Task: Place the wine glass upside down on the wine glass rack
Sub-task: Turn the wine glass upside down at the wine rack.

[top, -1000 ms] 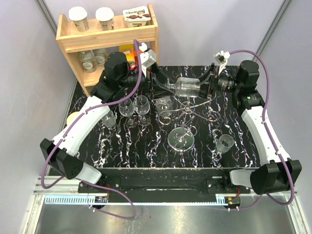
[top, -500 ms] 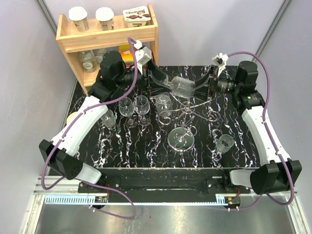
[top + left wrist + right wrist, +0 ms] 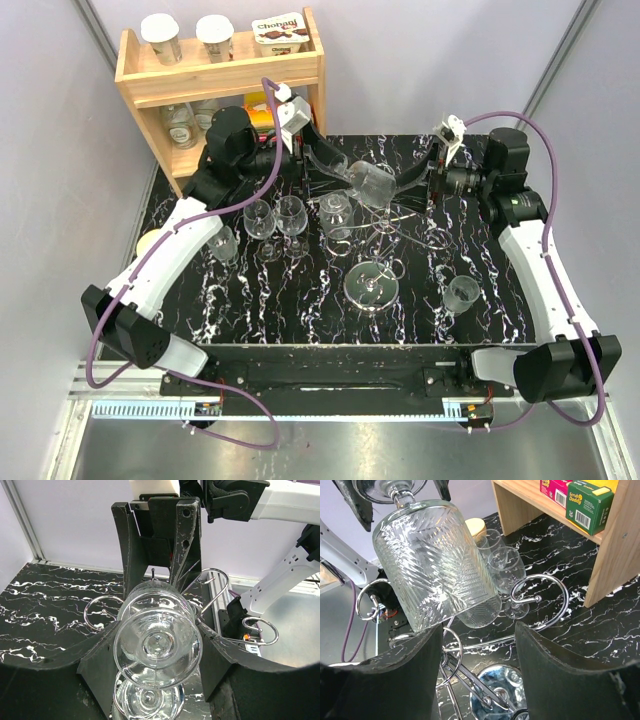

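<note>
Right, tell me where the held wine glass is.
Top view: the wine glass hangs tilted at the table's far middle, in the left gripper's jaws, above the wine glass rack.

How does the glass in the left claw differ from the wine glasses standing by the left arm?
The held wine glass is tilted in the left claw; the standing glasses sit upright on the table. Its bowl is leaf-cut and straight-sided; theirs are smooth and rounded. All are clear and stemmed.

The right pincer (image 3: 428, 183) is close to the wine glass (image 3: 373, 186), which the left pincer (image 3: 330, 170) holds.
</note>
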Robot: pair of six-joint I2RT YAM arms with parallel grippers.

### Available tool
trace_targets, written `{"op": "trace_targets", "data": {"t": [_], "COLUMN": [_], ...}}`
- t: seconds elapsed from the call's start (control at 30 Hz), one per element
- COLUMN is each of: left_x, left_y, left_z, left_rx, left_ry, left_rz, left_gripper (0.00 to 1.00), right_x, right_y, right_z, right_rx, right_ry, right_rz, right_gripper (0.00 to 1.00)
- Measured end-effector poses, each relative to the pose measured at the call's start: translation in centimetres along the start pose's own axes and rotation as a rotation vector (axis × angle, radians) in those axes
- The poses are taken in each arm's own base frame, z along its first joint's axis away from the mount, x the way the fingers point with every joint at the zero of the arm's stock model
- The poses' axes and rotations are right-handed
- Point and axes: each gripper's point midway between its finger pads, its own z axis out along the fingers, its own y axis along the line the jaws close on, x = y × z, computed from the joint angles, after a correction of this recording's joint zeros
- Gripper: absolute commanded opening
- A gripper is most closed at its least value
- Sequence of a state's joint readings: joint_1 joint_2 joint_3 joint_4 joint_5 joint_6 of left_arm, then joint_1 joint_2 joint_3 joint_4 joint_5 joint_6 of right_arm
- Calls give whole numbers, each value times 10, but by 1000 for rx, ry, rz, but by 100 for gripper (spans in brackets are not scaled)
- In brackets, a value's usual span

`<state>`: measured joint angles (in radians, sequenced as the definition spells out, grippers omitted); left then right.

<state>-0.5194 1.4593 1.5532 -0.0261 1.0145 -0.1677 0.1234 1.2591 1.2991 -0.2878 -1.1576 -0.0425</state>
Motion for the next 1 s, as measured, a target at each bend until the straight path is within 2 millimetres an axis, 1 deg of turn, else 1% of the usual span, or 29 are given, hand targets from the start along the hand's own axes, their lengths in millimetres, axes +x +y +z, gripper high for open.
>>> {"op": "trace_targets", "data": {"t": [0.23, 1.0], "left_x": [0, -2], "left_y": [0, -1], "left_z": [0, 1], "left_rx": [1, 6], "left_ry": [-3, -11], "left_rz": [-4, -9], "left_gripper": [0, 0], "right_x": [1, -5], "right_y": [-1, 6], "right_z": [-2, -11], "right_rx": [15, 40], "right_ry": [15, 53], "right_rz": [-26, -125], "right_gripper": [65, 65]}}
